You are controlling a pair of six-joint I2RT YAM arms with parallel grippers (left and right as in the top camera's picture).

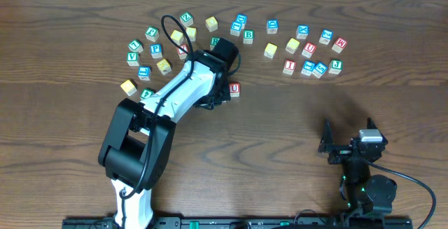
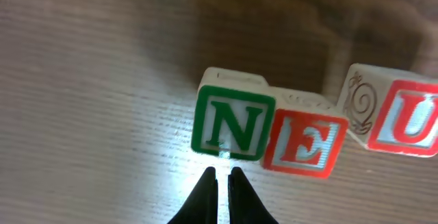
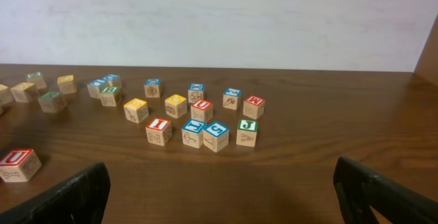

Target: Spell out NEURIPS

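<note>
Left gripper (image 2: 224,183) hangs just below the N block (image 2: 229,125), fingers pinched together on nothing; N touches the E block (image 2: 304,145), with the U block (image 2: 404,118) just beside it; right gripper (image 3: 219,196) sits with fingers spread wide, well apart from the loose letter blocks (image 3: 202,111).

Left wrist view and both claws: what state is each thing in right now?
N block: set down, touching E block.
E block: slightly rotated, pressed against N.
U block: right of E, contact unclear.
Left claw: shut, empty, near N block.
Right claw: open, empty.
</note>
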